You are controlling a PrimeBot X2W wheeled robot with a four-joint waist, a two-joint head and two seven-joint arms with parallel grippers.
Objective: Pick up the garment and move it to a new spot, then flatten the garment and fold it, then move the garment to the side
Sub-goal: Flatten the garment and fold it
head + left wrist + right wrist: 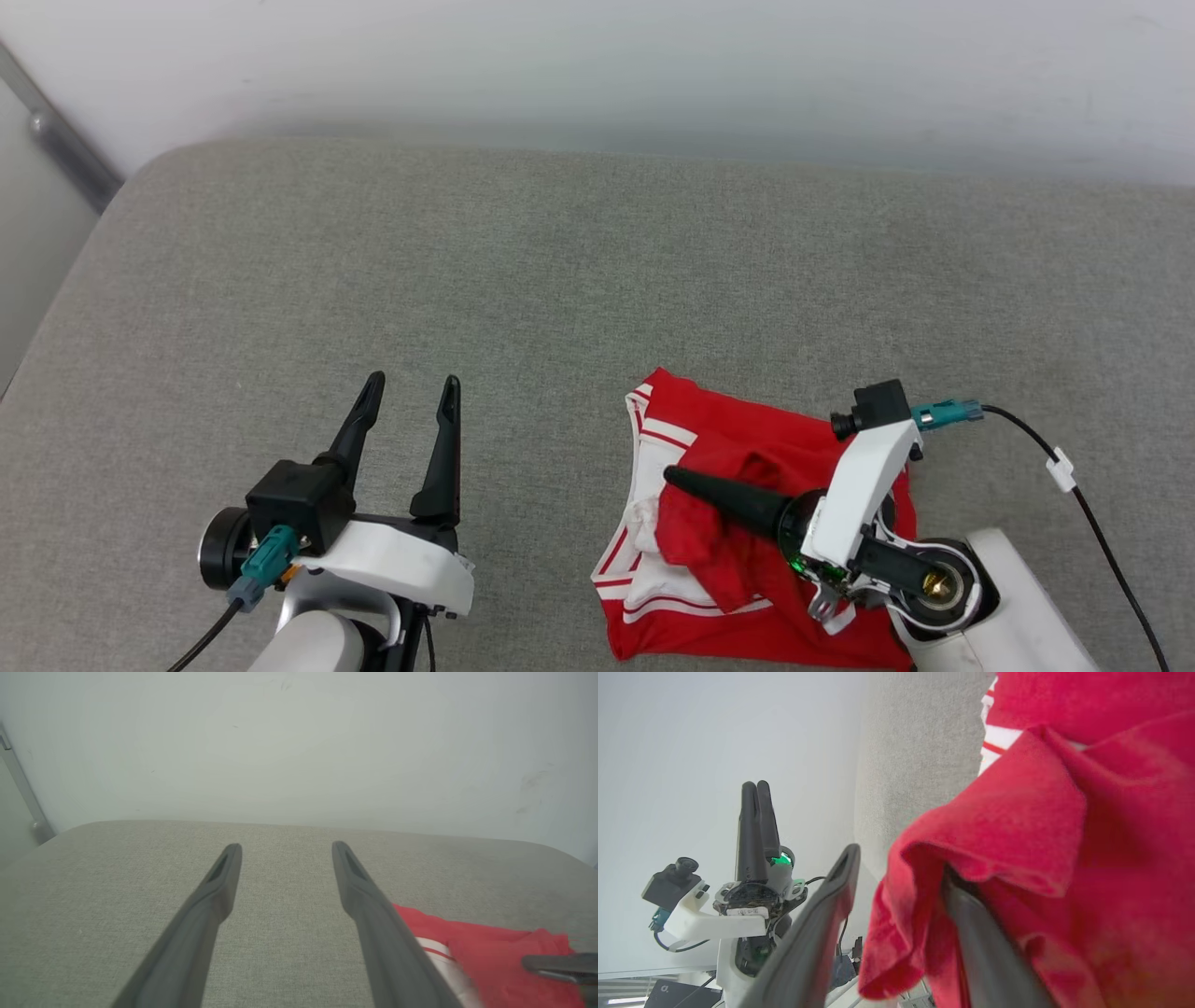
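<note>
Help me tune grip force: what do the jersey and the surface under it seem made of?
The red jersey looks like soft matte knit fabric: it bunches into limp folds. The grey surface looks like woven upholstery, probably padded: visible weave, rounded edges.

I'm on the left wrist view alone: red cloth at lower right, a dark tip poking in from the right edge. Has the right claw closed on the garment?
Observer: Not closed. In the right wrist view the right claw has its fingers apart, with a red fold of the garment draped over one.
Operator: Is the garment lying flat?
Observer: No. The head view shows it bunched, a red lump heaped mid-cloth and white striped trim along its left side.
Operator: Which way does that claw point?
Observer: Toward the robot's left, its visible finger lying across the garment's middle.
</note>
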